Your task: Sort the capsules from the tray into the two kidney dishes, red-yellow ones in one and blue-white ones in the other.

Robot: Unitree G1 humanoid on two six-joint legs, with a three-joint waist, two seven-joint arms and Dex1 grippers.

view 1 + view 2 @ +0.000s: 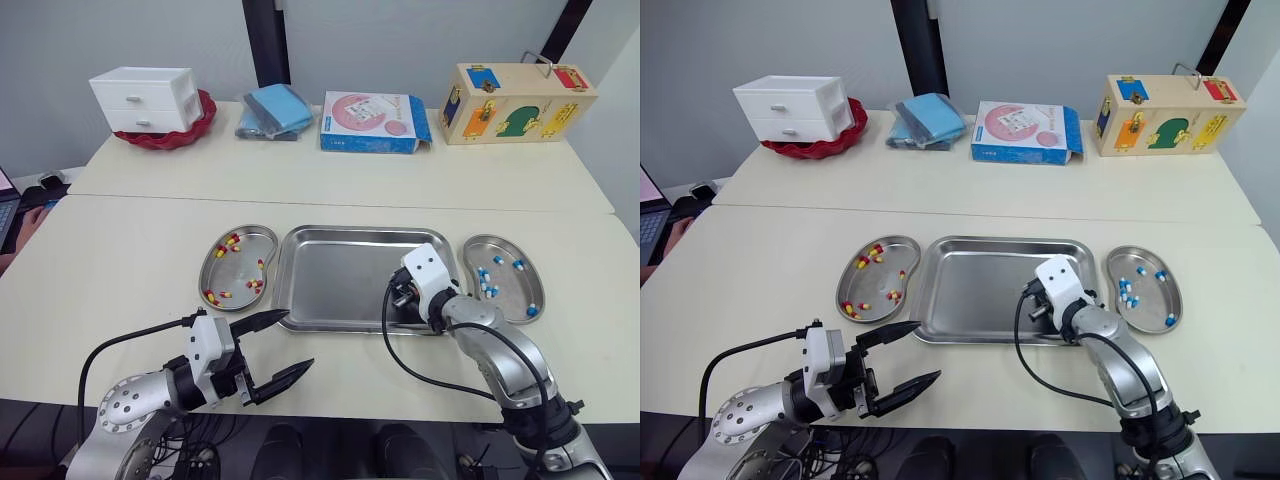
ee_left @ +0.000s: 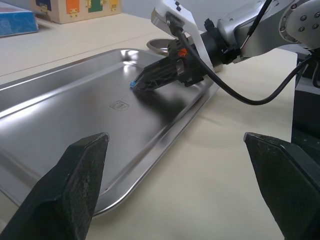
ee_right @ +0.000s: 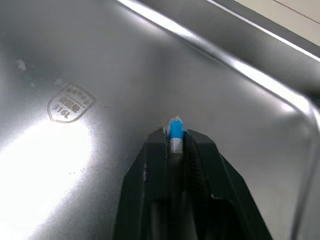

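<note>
Two arms reach over the pale worktop (image 1: 130,260). The left one lies low along the front edge, its forearm nearly level. The left end effector (image 1: 297,340) points towards the front left corner of the tray (image 1: 340,270), with its black fingers spread wide apart and nothing between them. The right arm comes up from the front right with the elbow bent and the wrist tipped down into the tray's right front part. There the right end effector (image 2: 137,82) is clamped on a blue-white capsule (image 3: 175,130), whose blue end pokes out past the fingertips just above the steel floor.

The steel tray sits mid-worktop between the two kidney dishes. The left kidney dish (image 1: 238,268) is just beside its left rim and holds scattered red-yellow capsules (image 1: 232,241). The right kidney dish (image 1: 505,285) is just beside its right rim and holds several blue-white capsules (image 1: 488,288). A shield-shaped stamp (image 3: 69,102) on the tray floor reads "316L"; the characters above that are too small to read.

Along the far edge stand a wooden lock box (image 1: 515,100), a blue carton (image 1: 372,122) with a pink circle whose print is unreadable, a white drawer unit (image 1: 145,98) resting in a red bowl (image 1: 195,125), and folded blue cloths (image 1: 275,110), all well apart from both arms.
</note>
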